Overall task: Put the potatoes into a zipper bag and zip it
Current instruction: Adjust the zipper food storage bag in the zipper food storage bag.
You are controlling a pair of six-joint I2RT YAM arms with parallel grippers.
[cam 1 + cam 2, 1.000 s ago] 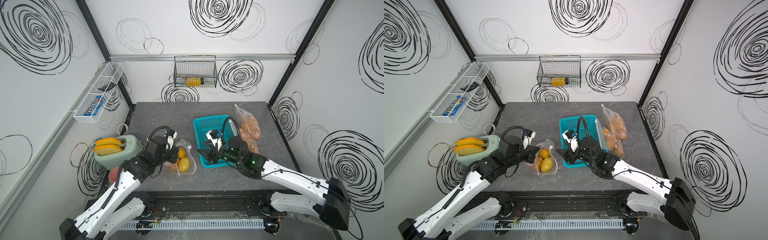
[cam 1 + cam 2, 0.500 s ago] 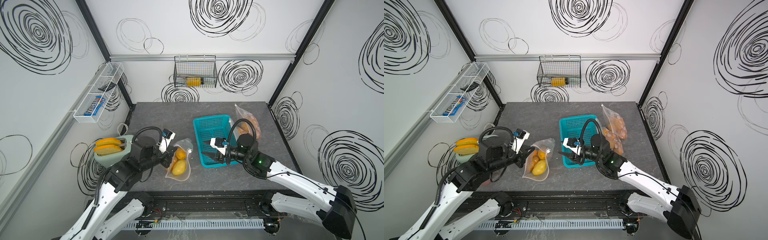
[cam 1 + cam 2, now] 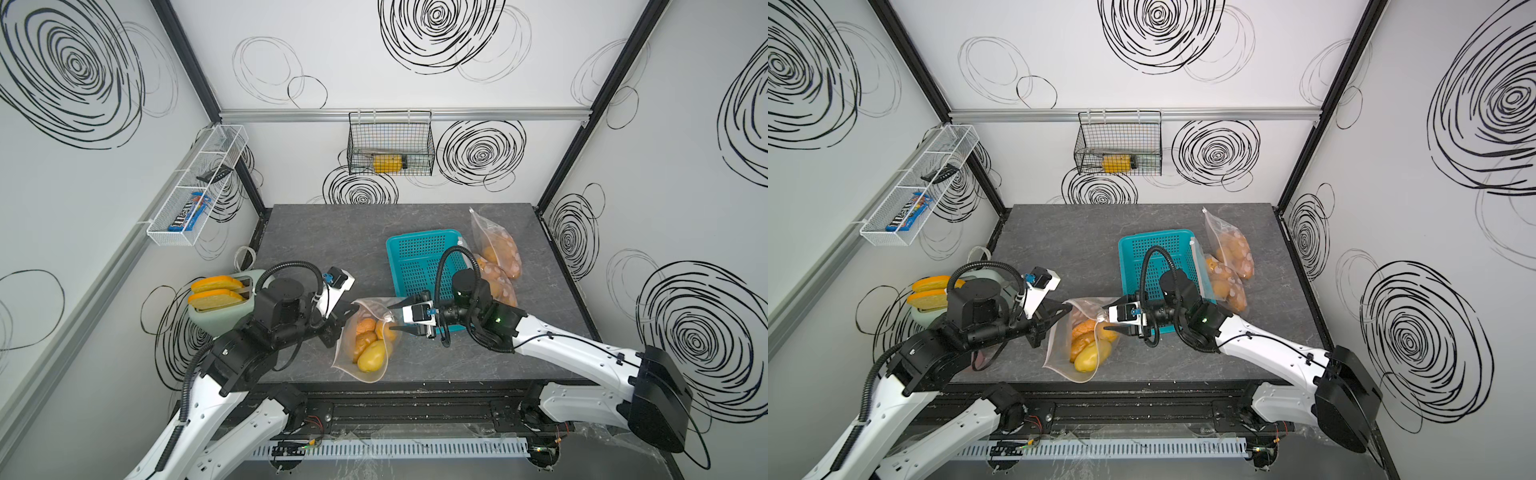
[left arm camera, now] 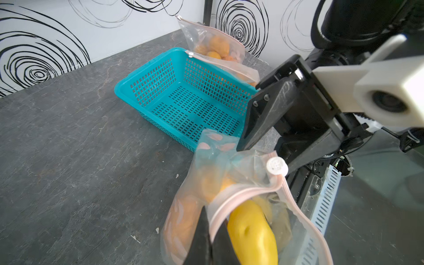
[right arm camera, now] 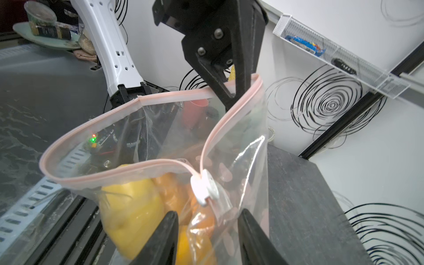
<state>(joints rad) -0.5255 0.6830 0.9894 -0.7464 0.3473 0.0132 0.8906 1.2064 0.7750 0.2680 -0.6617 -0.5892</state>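
Pinching the zipper bag (image 5: 160, 137) rim, left jaws are clamped tight; right jaws stand part-open astride its slider (image 5: 204, 188); potatoes (image 3: 371, 360) inside.

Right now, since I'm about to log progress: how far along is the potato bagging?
Done: the teal basket is empty, and two filled bags lie beside it. In hand: a third bag holds potatoes, mouth open; the left gripper pinches its rim, jaws shut, and the right gripper has open jaws either side of the slider. Left: zipping this bag.
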